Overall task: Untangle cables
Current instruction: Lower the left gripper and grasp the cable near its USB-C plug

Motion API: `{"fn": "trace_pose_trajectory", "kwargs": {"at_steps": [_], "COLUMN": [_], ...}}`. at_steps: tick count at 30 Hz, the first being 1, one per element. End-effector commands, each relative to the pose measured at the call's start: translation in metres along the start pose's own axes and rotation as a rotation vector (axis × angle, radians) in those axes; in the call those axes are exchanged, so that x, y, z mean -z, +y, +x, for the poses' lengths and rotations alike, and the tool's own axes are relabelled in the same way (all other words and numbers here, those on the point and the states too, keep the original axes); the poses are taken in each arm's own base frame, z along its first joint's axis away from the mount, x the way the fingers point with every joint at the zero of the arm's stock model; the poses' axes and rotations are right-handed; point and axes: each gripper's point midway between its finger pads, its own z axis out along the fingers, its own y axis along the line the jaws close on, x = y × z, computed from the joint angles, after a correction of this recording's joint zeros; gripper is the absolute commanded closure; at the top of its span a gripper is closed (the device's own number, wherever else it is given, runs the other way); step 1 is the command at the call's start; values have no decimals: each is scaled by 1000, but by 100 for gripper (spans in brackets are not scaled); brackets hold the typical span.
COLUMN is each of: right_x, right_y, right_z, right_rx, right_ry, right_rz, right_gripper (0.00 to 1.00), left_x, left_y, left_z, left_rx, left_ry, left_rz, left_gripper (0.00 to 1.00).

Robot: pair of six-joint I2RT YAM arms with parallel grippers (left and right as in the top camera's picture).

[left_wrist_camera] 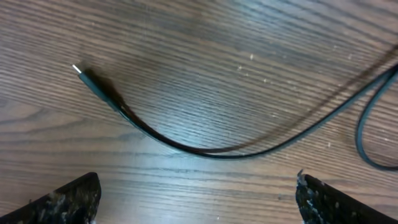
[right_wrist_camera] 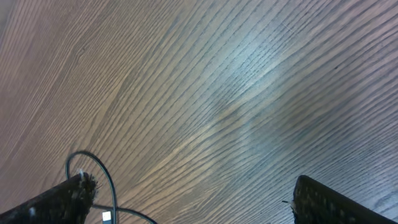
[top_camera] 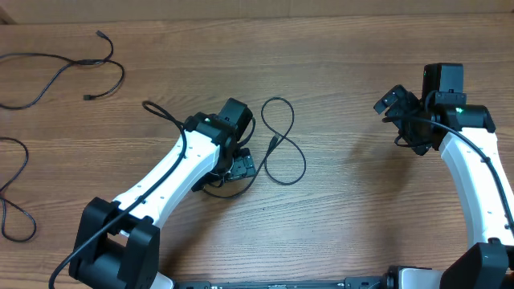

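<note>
A thin black cable (top_camera: 281, 144) lies in a figure-eight loop at the table's middle. My left gripper (top_camera: 239, 164) sits just left of it, low over the wood. In the left wrist view that cable (left_wrist_camera: 211, 153) curves across the table ahead of the gripper (left_wrist_camera: 199, 200), its plug (left_wrist_camera: 79, 71) at the upper left; the jaws stand open with only bare wood between them. Two more cables (top_camera: 56, 76) (top_camera: 12, 189) lie at the far left. My right gripper (top_camera: 397, 112) hovers open at the right, apart from them. A cable loop (right_wrist_camera: 93, 165) shows by its left finger (right_wrist_camera: 59, 202).
The wooden table (top_camera: 345, 209) carries nothing else. Thick black leads run along both white arms (top_camera: 169, 172) (top_camera: 474, 172). The table's far edge runs along the top of the overhead view.
</note>
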Motion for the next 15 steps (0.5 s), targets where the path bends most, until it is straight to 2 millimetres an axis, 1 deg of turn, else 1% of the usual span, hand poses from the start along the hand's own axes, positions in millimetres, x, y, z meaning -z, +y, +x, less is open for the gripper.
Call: {"fn": "trace_pose_trajectory", "kwargs": {"at_steps": [1,2,3,7,10,15], "right_x": [5,5,5,5,5,5], "right_y": [0,0,0,0,0,0], "right_z": [-5,-5,-5,-5,-5,-5], "right_rx": [-3,-3,-3,-3,-3,-3], "right_ry": [-23,-23,-23,-23,-23,-23], "right_rz": [-5,-5,-5,-5,-5,-5], "right_gripper": [0,0,0,0,0,0], "left_x": [-11,-15,-18,-30,-36,-42], "left_y": [-1,-1,0,3,3,18], "left_z": [5,7,8,8,6,-2], "left_rx": [35,50,65,95,103,155], "left_ry": [17,22,23,12,3,1], "left_rz": [33,35,33,40,49,39], "left_gripper": [0,4,5,5,6,7]}}
